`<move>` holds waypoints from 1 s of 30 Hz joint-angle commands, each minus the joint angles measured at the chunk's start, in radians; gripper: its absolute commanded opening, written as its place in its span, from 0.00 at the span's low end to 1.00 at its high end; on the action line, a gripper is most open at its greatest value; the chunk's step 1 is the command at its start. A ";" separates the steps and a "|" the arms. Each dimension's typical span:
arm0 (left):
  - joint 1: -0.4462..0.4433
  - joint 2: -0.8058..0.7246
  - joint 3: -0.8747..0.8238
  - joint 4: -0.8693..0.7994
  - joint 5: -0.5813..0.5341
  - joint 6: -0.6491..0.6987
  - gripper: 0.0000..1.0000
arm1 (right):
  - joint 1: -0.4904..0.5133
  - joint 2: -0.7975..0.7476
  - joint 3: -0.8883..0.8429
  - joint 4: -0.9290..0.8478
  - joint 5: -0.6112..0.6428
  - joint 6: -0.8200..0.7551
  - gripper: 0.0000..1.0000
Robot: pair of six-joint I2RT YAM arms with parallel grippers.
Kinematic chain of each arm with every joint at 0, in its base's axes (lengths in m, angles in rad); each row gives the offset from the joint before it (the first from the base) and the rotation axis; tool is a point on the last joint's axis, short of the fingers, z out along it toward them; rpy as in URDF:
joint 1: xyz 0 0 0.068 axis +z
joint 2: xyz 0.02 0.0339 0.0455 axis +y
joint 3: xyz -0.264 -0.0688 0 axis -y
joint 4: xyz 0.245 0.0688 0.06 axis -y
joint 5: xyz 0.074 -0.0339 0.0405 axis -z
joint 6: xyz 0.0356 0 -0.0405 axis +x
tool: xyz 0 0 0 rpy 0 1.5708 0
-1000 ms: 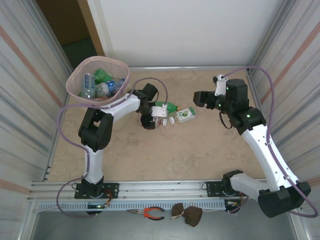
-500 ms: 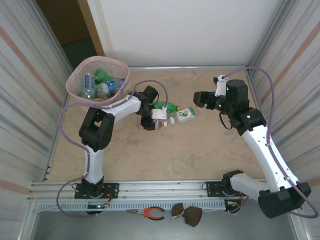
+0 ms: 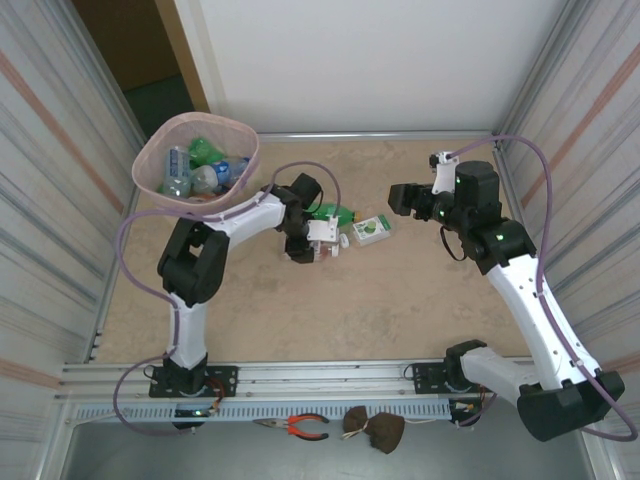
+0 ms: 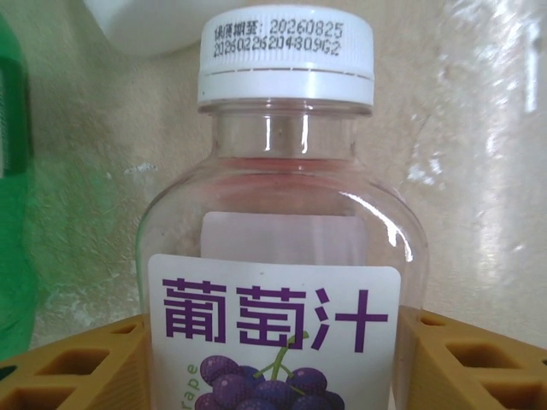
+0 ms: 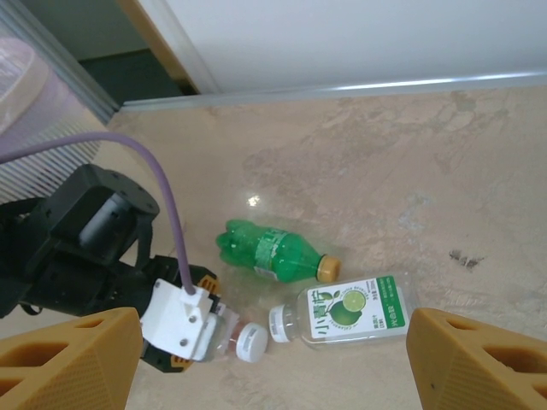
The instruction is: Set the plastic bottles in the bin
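The grape juice bottle lies left of the middle of the table, between the jaws of the left gripper, which clasp its sides half-closed; that arm reaches low, elbow bent, beside the bin at the far left corner; the right gripper hovers wide, empty.

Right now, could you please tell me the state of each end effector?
Left end effector: closed on the grape juice bottle.
Right end effector: open, holding nothing.
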 commanded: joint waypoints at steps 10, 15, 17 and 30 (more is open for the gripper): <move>0.012 -0.255 0.133 -0.057 0.174 -0.113 0.53 | -0.007 -0.021 0.003 0.035 -0.026 0.033 0.80; 0.030 -0.320 0.201 -0.041 0.149 -0.195 0.52 | -0.007 -0.021 0.002 0.043 -0.030 0.039 0.80; 0.041 -0.343 0.240 -0.043 0.136 -0.242 0.51 | -0.007 -0.018 0.003 0.047 -0.031 0.041 0.80; 0.272 -0.505 0.319 0.079 0.177 -0.697 0.45 | -0.007 0.003 0.002 0.067 -0.045 0.051 0.80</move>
